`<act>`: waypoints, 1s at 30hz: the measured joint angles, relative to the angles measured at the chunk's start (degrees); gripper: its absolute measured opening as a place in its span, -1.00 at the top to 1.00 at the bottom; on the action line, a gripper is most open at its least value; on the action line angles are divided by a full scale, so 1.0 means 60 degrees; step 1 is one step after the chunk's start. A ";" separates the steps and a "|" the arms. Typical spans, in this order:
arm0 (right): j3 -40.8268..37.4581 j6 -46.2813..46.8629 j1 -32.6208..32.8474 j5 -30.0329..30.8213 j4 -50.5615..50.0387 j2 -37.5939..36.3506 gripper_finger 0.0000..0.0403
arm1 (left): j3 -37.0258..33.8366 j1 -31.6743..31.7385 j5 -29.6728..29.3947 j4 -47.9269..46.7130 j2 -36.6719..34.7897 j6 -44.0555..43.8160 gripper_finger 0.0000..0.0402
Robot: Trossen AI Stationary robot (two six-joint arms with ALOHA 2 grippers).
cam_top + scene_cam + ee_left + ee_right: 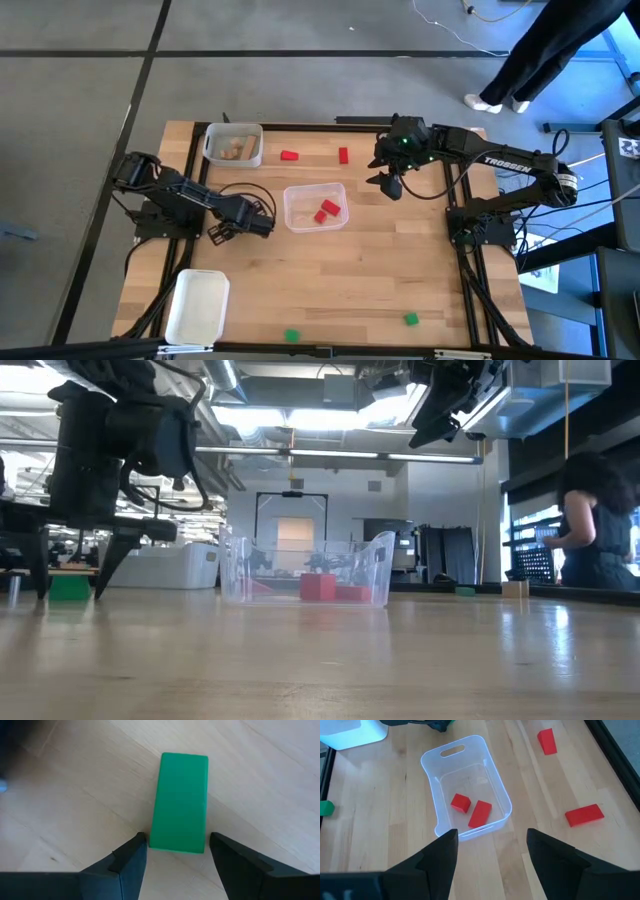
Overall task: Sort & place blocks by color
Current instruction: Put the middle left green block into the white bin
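left gripper [177,851]: you're hovering it low over the table, left of the clear tray [300,192]; fingers spread, straddling the green block [180,802], gripping nothing.
green block: lying flat on the wood; looks light, rigid, smooth-painted. You'll likely want to pinch its long sides mid-length.
red blocks [472,809]: two sitting in the clear tray, two more loose on the table beyond it.
right gripper [490,851]: hanging above the table's right side, fingers released, empty.
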 joint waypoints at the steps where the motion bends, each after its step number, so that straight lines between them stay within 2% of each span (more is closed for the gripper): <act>1: 0.0000 0.0011 0.0004 0.0000 0.0000 0.0000 -0.18 | -0.0004 0.0000 -0.0015 0.0000 0.0000 0.0004 -0.05; 9: 0.0000 -0.0004 0.0002 0.0000 -0.0003 0.0000 -0.18 | 0.0127 0.0015 -0.0010 -0.0083 0.0036 0.0020 -0.04; 14: 0.0000 -0.0002 0.0002 0.0000 -0.0001 0.0000 -0.18 | 0.0128 0.0073 -0.0154 -0.0324 0.0036 0.1085 0.00; 18: 0.0000 -0.0003 0.0001 0.0003 -0.0002 0.0001 -0.18 | 0.0131 0.0095 -0.0179 -0.0328 0.0036 0.1584 0.09; 25: 0.0000 0.0012 0.0001 0.0000 0.0000 0.0000 -0.18 | 0.0130 0.0087 -0.0567 -0.0359 0.0041 0.2512 0.36; 30: 0.0000 0.0011 0.0004 0.0000 0.0000 0.0000 -0.18 | 0.0127 0.0091 -0.0641 -0.0414 0.0044 0.2523 0.39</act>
